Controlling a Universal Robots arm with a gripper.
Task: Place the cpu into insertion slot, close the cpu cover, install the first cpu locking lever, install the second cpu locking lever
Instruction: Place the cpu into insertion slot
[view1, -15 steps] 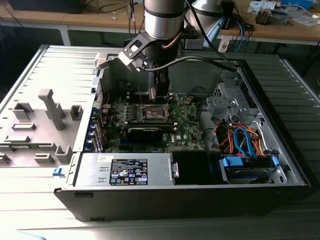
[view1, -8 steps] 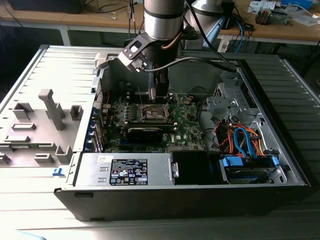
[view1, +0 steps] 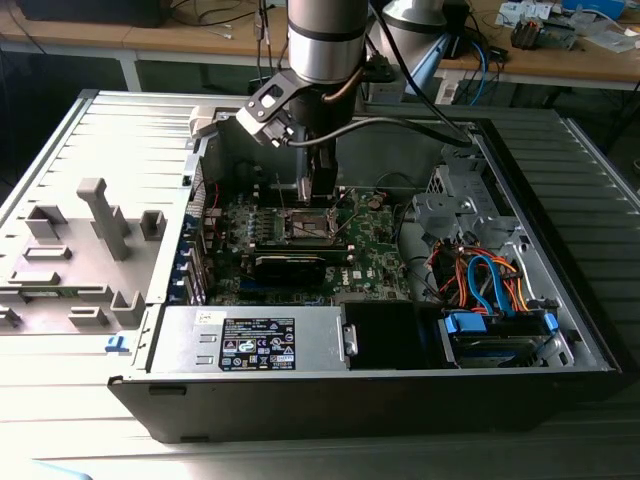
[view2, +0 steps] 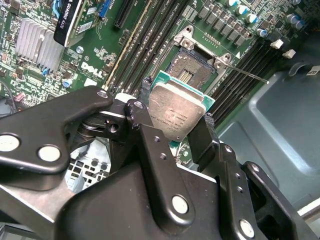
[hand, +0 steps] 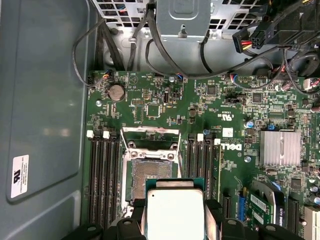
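Observation:
My gripper (view2: 176, 114) (hand: 175, 212) is shut on the cpu (view2: 179, 107) (hand: 175, 207), a small square chip with a silvery face and a green edge, gripped by two opposite sides. The chip hangs above the green board, just beside the insertion slot (view2: 192, 67) (hand: 150, 175). The slot lies open with its dark centre bare. The cpu cover (hand: 150, 136), a thin silvery frame, stands swung up at the slot's far side. A thin locking lever (view2: 245, 75) sticks out beside the slot. In the exterior view the gripper (view1: 318, 192) hovers over the slot (view1: 308, 226) inside the open computer case.
Black memory slots (hand: 102, 175) flank the socket on both sides. A long black card (view1: 290, 265) lies close to the socket, and a finned heat sink (hand: 280, 148) sits beyond it. Cables and a drive cage (view1: 490, 290) fill the exterior view's right. A grey fixture (view1: 95, 240) stands left of the case.

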